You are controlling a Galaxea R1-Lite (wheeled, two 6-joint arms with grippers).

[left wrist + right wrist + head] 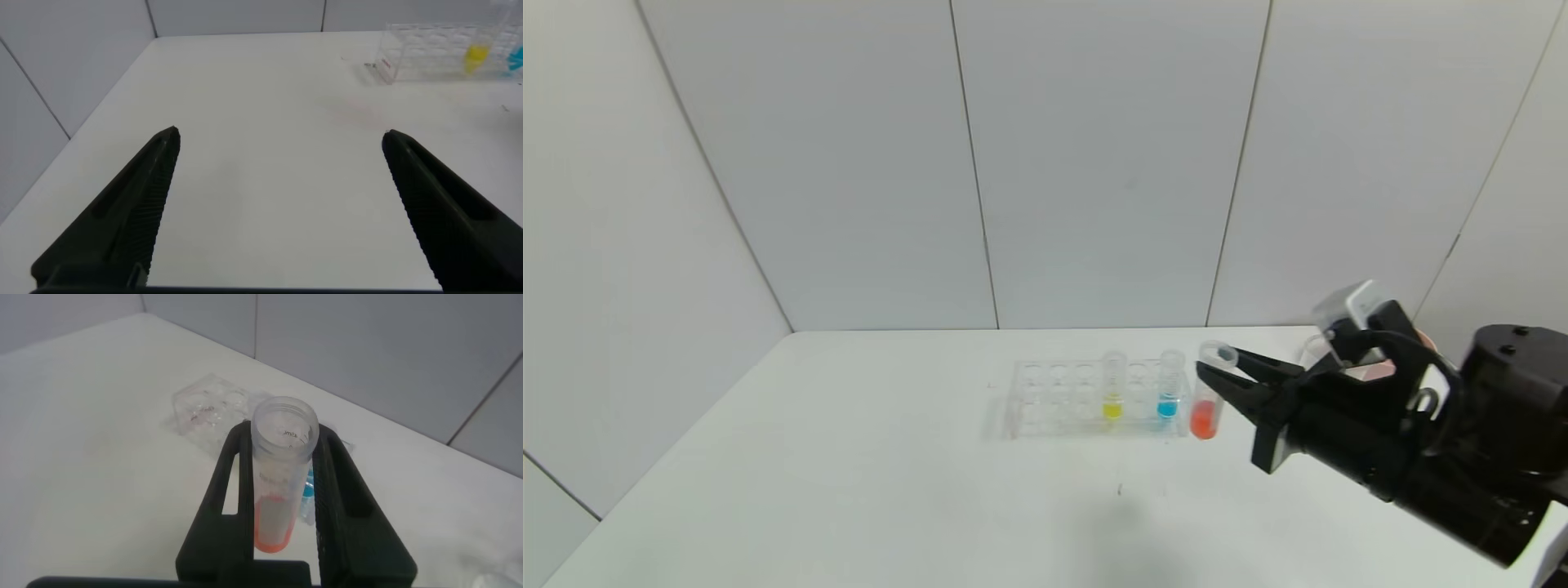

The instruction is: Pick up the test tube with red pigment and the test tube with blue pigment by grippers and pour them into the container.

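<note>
My right gripper [1217, 364] is shut on the test tube with red pigment [1204, 420] and holds it upright just right of the clear rack [1045, 400], well above the table. In the right wrist view the tube [278, 523] sits between the two black fingers [233, 482]. The test tube with blue pigment [1168, 405] stands in the rack's right end, and its liquid shows in the right wrist view [309, 488]. Only a clear rim of the container [1309, 349] shows behind my right arm. My left gripper [279, 140] is open and empty over bare table, far from the rack [425, 53].
A tube with yellow liquid [1112, 405] stands in the rack left of the blue one. A pink bowl [1379, 370] is partly hidden behind my right arm. The white table [849, 490] meets grey wall panels at the back.
</note>
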